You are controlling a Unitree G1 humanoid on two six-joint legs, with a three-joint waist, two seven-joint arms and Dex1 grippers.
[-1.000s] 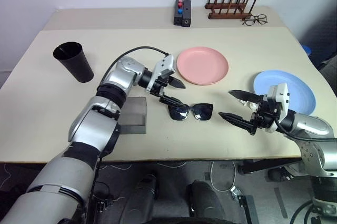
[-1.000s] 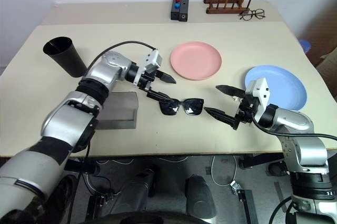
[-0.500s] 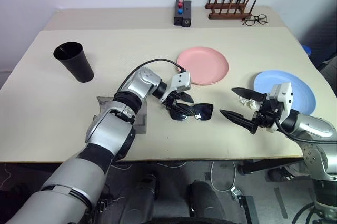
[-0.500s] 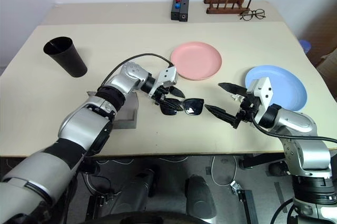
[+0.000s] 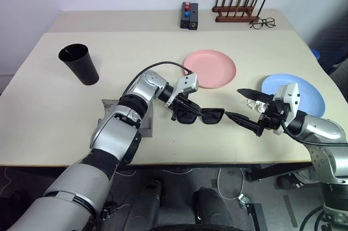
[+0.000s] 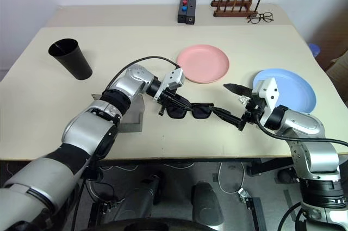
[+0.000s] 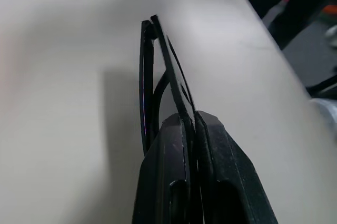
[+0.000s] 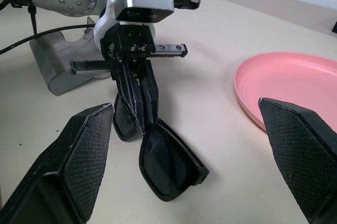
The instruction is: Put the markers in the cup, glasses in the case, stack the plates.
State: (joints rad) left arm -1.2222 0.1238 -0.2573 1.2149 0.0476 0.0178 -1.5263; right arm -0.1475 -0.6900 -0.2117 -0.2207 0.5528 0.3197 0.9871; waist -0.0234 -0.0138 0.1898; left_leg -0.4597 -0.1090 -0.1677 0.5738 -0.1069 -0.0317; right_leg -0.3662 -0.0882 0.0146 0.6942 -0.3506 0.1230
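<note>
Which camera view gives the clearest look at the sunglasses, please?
The right wrist view: it shows the sunglasses from the front, both lenses visible, the left gripper shut on the bridge. The left wrist view shows them edge-on between the fingers. The head views show them small, with the gripper hiding part of the frame.

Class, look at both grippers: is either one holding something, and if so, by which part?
The left gripper is shut on the sunglasses, pinching the frame at the bridge. The right gripper holds nothing; its jaws stand wide open.
</note>
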